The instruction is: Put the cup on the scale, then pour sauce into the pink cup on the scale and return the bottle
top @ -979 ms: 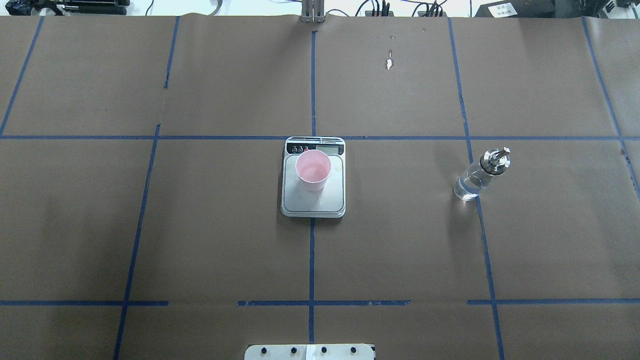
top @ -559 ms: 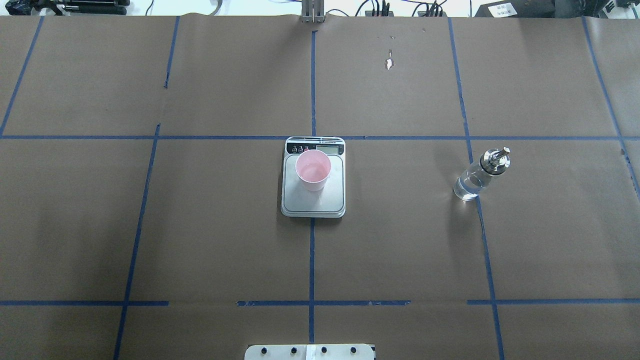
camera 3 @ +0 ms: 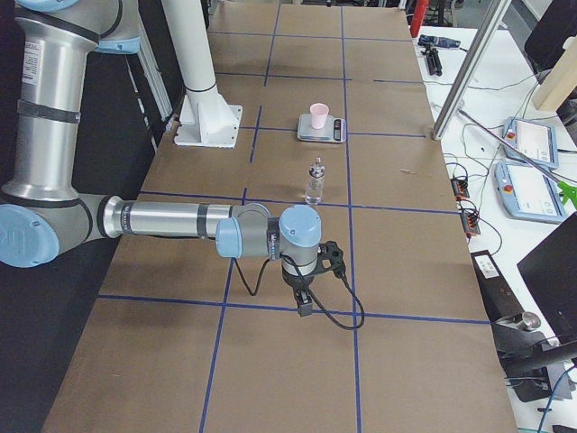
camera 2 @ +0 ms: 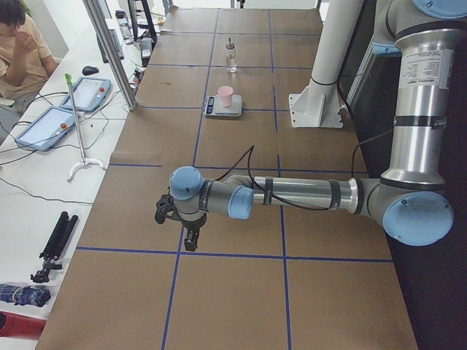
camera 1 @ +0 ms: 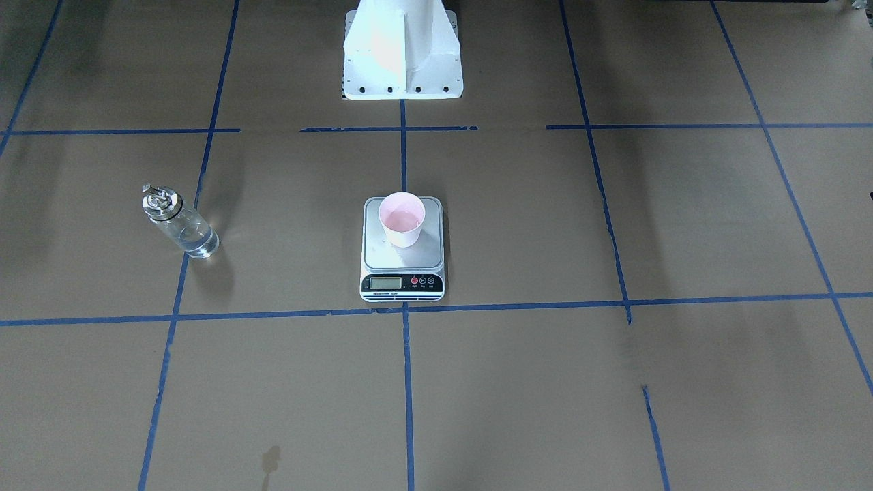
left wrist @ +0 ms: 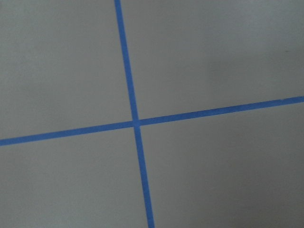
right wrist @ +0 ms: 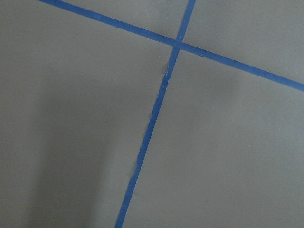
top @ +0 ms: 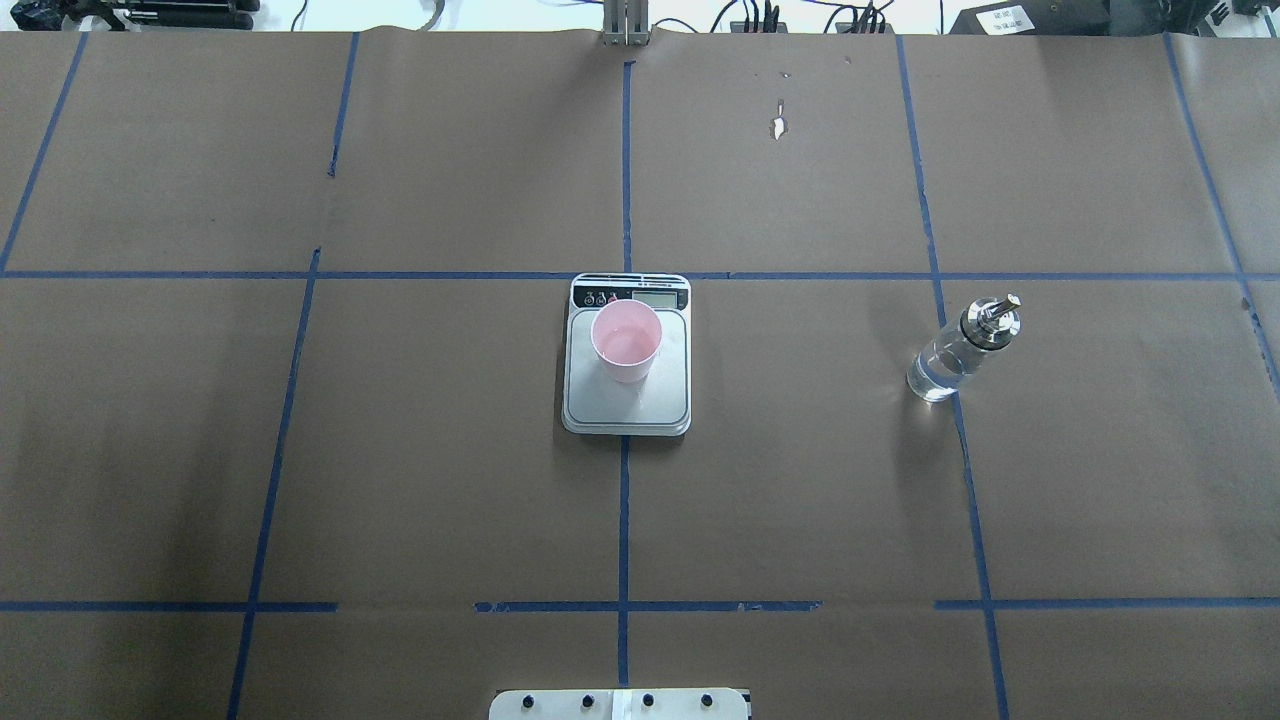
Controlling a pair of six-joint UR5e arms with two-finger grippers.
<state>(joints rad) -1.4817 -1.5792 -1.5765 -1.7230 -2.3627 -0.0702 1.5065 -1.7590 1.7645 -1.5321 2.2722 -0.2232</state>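
Note:
The pale pink cup (top: 626,342) stands upright on the silver-grey scale (top: 626,408) at the table's middle, toward the display end; it also shows in the front view (camera 1: 402,219). The clear glass bottle (top: 950,360) with its metal spout stands upright on the table to the robot's right of the scale, with clear sauce in its lower part (camera 1: 194,240). My left gripper (camera 2: 188,239) hangs low over bare table far out on the left. My right gripper (camera 3: 304,302) hangs far out on the right, nearer than the bottle (camera 3: 315,181). Only side views show them, so I cannot tell whether they are open or shut.
The white robot pedestal (camera 1: 402,48) stands at the table's near edge. Blue tape lines (top: 624,500) grid the brown paper. A side bench with teach pendants (camera 2: 69,106) and a seated person (camera 2: 22,44) lies beyond the far edge. Both wrist views show only paper and tape.

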